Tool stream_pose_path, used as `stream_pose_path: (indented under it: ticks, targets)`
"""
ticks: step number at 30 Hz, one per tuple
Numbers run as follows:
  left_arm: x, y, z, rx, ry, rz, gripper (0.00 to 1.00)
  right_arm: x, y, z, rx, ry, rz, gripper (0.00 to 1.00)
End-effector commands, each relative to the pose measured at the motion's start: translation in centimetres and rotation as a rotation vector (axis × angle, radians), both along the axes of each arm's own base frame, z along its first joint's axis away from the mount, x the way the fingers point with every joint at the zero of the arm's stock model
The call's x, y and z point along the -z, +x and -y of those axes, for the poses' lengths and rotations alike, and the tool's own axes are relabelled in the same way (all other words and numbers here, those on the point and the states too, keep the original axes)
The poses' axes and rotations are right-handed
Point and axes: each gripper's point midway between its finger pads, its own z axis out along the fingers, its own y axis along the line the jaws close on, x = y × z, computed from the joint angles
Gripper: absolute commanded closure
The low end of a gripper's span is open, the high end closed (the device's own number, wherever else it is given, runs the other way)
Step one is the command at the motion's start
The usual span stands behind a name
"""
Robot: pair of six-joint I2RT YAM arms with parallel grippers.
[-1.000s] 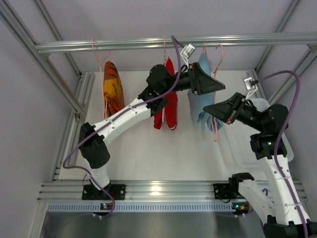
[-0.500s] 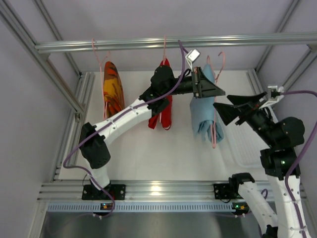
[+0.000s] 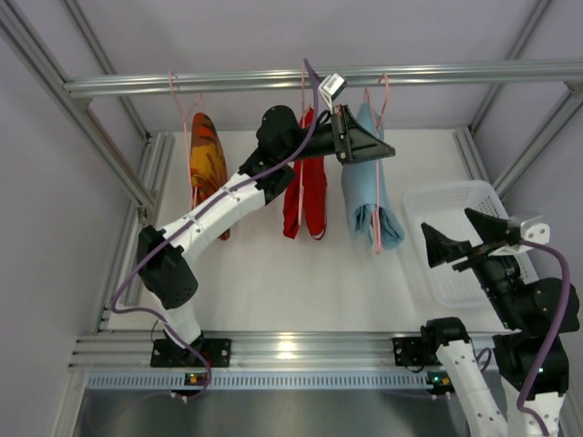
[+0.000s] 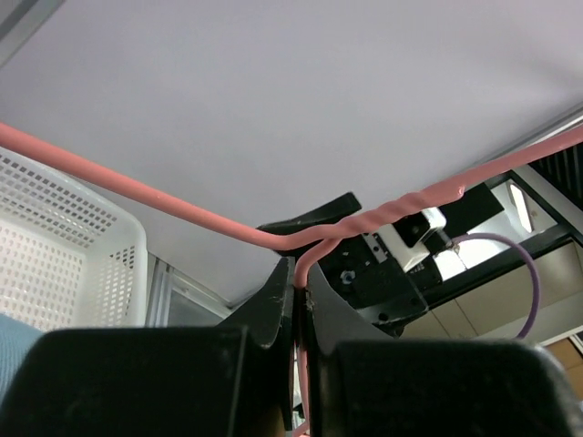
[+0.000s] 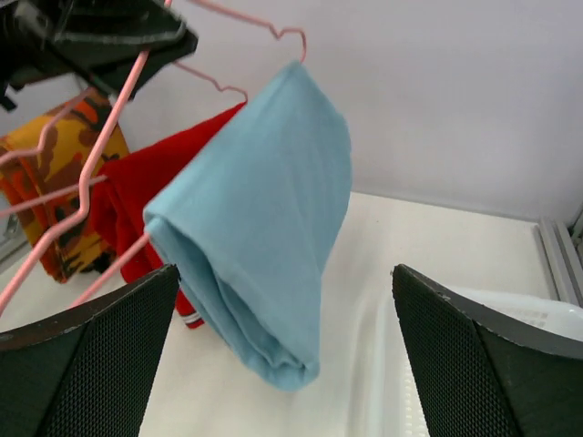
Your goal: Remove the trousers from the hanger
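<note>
Three trousers hang folded on pink hangers from the rail: orange-yellow patterned (image 3: 208,162), red (image 3: 308,196) and light blue (image 3: 366,200). My left gripper (image 3: 389,153) is shut on the pink wire hanger (image 3: 376,187) that carries the light blue pair. In the left wrist view the pink wire (image 4: 364,226) runs down between the closed fingers (image 4: 273,305). My right gripper (image 3: 453,238) stands wide open above the basket, clear of the cloth. In the right wrist view the light blue trousers (image 5: 264,200) hang in front of the spread fingers (image 5: 91,364), untouched.
A metal rail (image 3: 182,84) crosses the back and holds the hanger hooks. A white perforated basket (image 3: 455,193) stands at the right, seen also in the left wrist view as the basket (image 4: 64,246). Aluminium frame posts (image 3: 137,182) border the white table.
My right gripper let go, opened wide and drew back toward the near right over the basket. My left gripper shut on the hanger and shifted slightly left with the light blue trousers.
</note>
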Motion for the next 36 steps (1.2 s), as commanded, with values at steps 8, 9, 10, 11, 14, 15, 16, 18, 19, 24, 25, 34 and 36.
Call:
stream_pose_path:
  ticks: [8, 9, 10, 11, 14, 15, 16, 18, 19, 24, 25, 34, 36]
  targets:
    - [-12.8, -4.7, -5.2, -0.026, -0.294, 0.309, 1.00, 7.3, -3.1, -5.6, -0.400, -0.238, -0.094, 0.00]
    - [-12.9, -4.6, -5.2, -0.028, -0.294, 0.309, 1.00, 7.4, -2.8, -5.7, -0.412, -0.246, -0.091, 0.00]
    - [-13.2, -4.7, -5.3, -0.030, -0.300, 0.317, 1.00, 7.8, -2.7, -6.2, -0.446, -0.254, -0.095, 0.00]
    - [-13.3, -4.7, -5.3, -0.032, -0.299, 0.317, 1.00, 8.1, -2.2, -6.4, -0.463, -0.271, -0.097, 0.00]
    - [-13.6, -4.7, -5.2, -0.036, -0.303, 0.320, 1.00, 8.7, -1.3, -7.1, -0.516, -0.297, -0.099, 0.01]
    - [-13.7, -4.6, -5.2, -0.038, -0.303, 0.319, 1.00, 8.3, -0.9, -7.2, -0.517, -0.300, -0.077, 0.01]
    - [-13.7, -4.6, -5.2, -0.040, -0.303, 0.317, 1.00, 8.3, -0.8, -7.4, -0.531, -0.299, -0.072, 0.01]
    - [-14.1, -4.8, -5.4, -0.042, -0.308, 0.325, 1.00, 8.2, -0.2, -7.7, -0.545, -0.293, -0.075, 0.01]
    - [-14.2, -4.8, -5.4, -0.042, -0.310, 0.324, 1.00, 7.9, 0.2, -7.8, -0.547, -0.289, -0.058, 0.01]
    - [-14.5, -4.9, -5.4, -0.040, -0.314, 0.323, 1.00, 7.4, 2.5, -7.4, -0.482, -0.246, -0.036, 0.00]
    - [-14.4, -4.8, -5.4, -0.040, -0.311, 0.315, 1.00, 7.0, 2.8, -7.4, -0.473, -0.243, -0.016, 0.00]
    - [-14.7, -5.5, -5.2, -0.020, -0.322, 0.311, 1.00, 7.1, 4.8, -6.9, -0.425, -0.245, -0.021, 0.02]
    - [-14.7, -5.5, -5.1, -0.019, -0.321, 0.307, 1.00, 7.0, 4.6, -7.0, -0.432, -0.249, -0.016, 0.02]
